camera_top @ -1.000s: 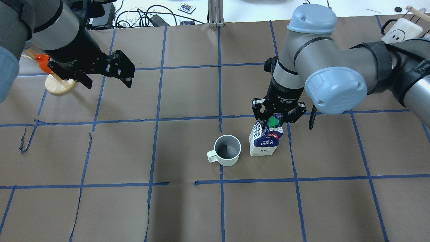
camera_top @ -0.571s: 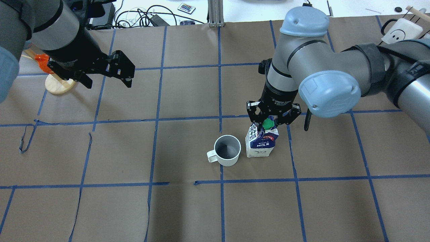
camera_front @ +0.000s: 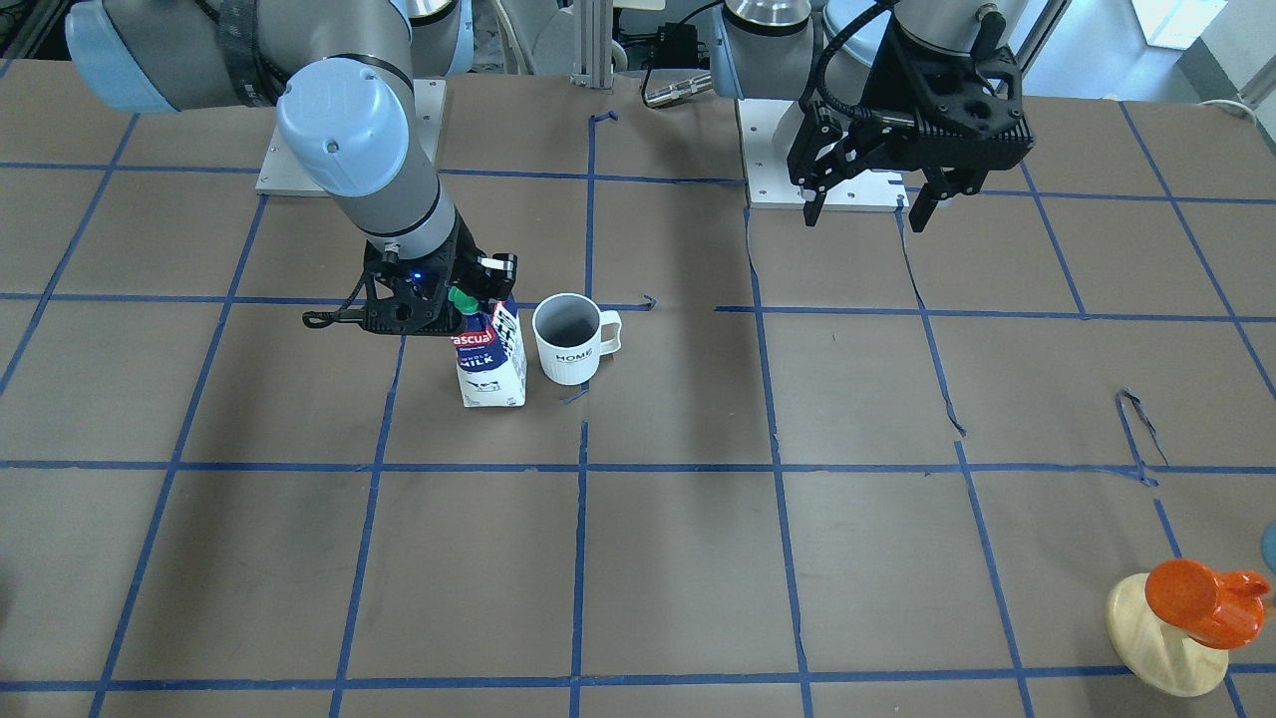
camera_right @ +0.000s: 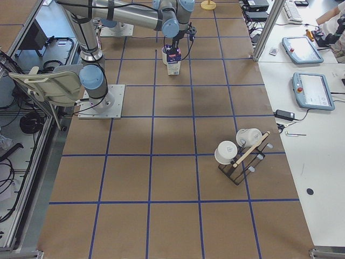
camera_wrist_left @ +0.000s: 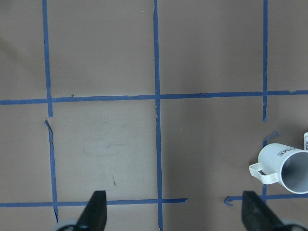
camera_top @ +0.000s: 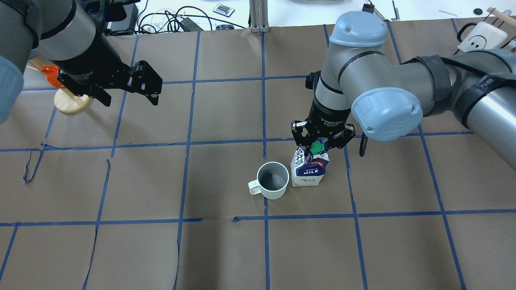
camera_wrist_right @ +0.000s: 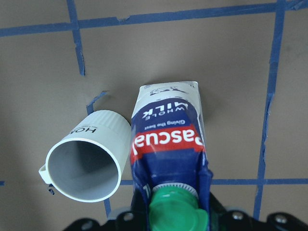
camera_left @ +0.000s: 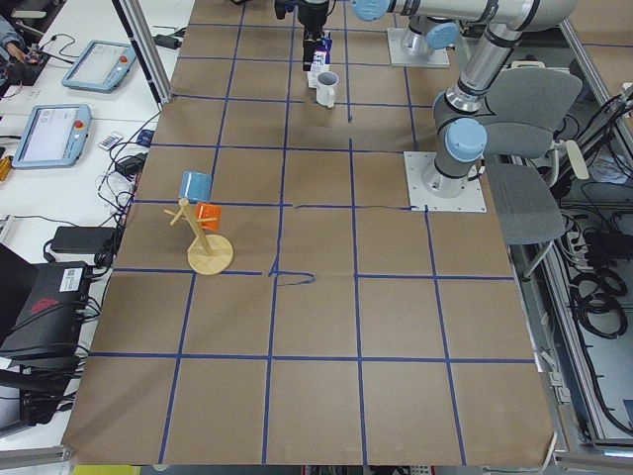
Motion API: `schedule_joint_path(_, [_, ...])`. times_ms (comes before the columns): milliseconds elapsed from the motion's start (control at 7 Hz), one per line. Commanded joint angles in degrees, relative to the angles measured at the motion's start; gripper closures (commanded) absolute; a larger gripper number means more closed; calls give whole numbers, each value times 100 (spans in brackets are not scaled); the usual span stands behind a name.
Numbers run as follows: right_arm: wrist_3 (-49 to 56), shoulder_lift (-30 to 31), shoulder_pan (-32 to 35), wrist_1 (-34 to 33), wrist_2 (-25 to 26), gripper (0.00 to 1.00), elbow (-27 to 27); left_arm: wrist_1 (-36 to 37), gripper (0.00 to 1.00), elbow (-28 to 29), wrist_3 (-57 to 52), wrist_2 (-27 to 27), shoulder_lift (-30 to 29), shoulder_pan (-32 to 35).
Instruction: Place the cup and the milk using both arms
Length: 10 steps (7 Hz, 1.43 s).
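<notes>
The white ribbed cup (camera_top: 273, 180) stands upright near the table's middle, its handle toward the left arm's side. It also shows in the front view (camera_front: 570, 339) and the left wrist view (camera_wrist_left: 284, 166). The blue and white milk carton (camera_top: 309, 169) is upright right beside the cup, about touching it, as the right wrist view (camera_wrist_right: 168, 139) shows. My right gripper (camera_top: 321, 144) is shut on the carton's top at the green cap (camera_wrist_right: 173, 211). My left gripper (camera_top: 149, 84) is open and empty, high above the far left squares.
An orange cup-like thing on a round wooden base (camera_top: 70, 98) stands at the far left, behind the left gripper. A rack with white mugs (camera_right: 240, 154) stands near the table's right end. Cables (camera_top: 173, 18) lie beyond the far edge.
My right gripper has moved left with the milk carton, bringing it from a gap away to right beside the cup. The cup and the left arm have not moved.
</notes>
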State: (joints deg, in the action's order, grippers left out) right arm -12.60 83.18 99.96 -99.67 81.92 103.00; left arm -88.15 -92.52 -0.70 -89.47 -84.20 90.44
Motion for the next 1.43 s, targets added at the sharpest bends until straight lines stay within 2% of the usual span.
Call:
schedule_joint_path(0, [-32,22,-2,-26,26,0,-43,0,0,6,0,0,0,0])
schedule_joint_path(286, [-14,189,-142,35,114,0,-427,0,0,6,0,0,0,0])
schedule_joint_path(429, [82,190,-256,175,375,0,-778,0,0,-3,0,0,0,0])
schedule_joint_path(571, [187,251,-562,611,500,0,-1008,0,0,-3,0,9,0,0])
schedule_joint_path(857, [615,610,-1169,870,1384,0,-1071,-9,0,-3,0,9,0,9])
schedule_joint_path(1286, [839,1006,-1269,1029,1283,0,-1107,-9,0,-3,0,18,9,9])
